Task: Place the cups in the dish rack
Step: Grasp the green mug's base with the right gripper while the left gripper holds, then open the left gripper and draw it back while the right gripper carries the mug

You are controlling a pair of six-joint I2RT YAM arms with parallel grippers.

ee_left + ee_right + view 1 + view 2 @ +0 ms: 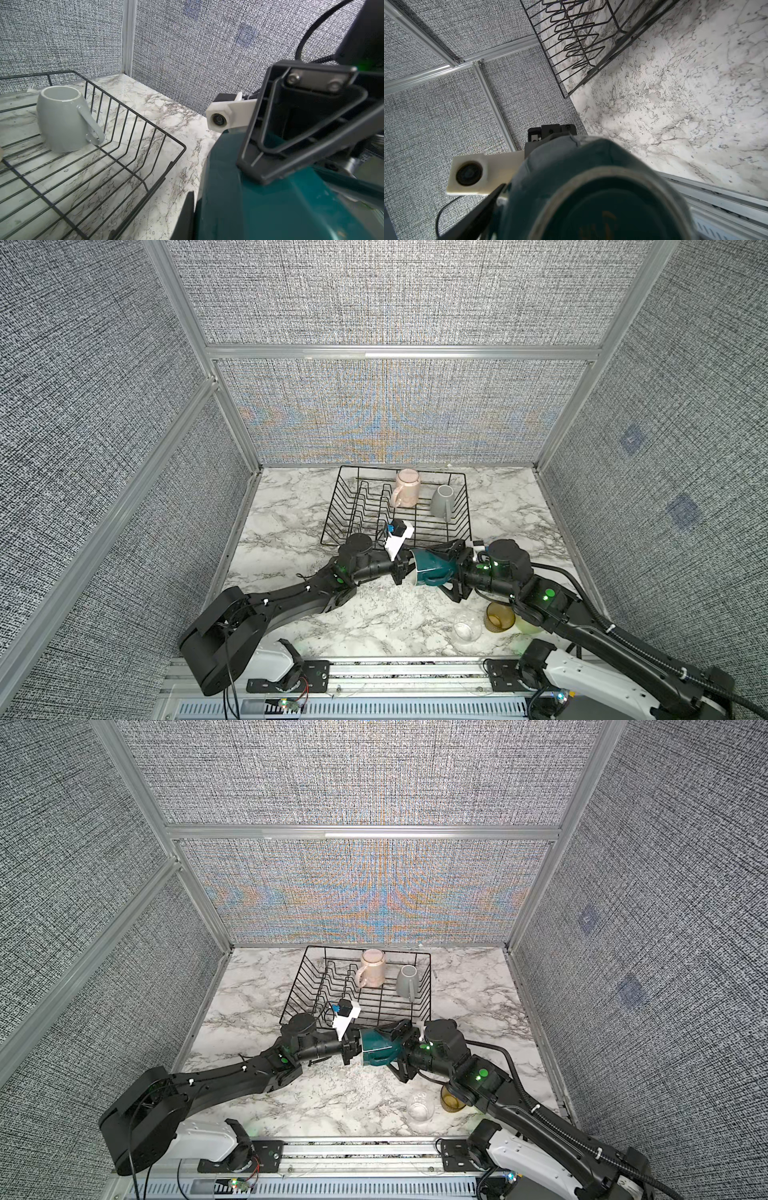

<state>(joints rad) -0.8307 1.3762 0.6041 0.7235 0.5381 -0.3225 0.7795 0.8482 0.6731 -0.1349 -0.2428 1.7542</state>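
A dark teal mug (428,566) (376,1050) hangs on its side above the marble table, just in front of the black wire dish rack (331,506) (294,982). My left gripper (401,570) (195,207) is shut on its rim. From the other side my right gripper (432,570) stands open, a finger on each side of the mug's base end (560,166); in the right wrist view a sliver of gap shows beside one of its fingers (481,209). A pale pink mug (407,489) and a grey mug (442,499) (62,120) stand in the rack.
A clear tumbler (467,628), an amber tumbler (498,616) and a pale yellow-green cup (528,624) stand at the front right, partly under my right arm. Fabric walls close three sides. An aluminium rail (415,672) runs along the front.
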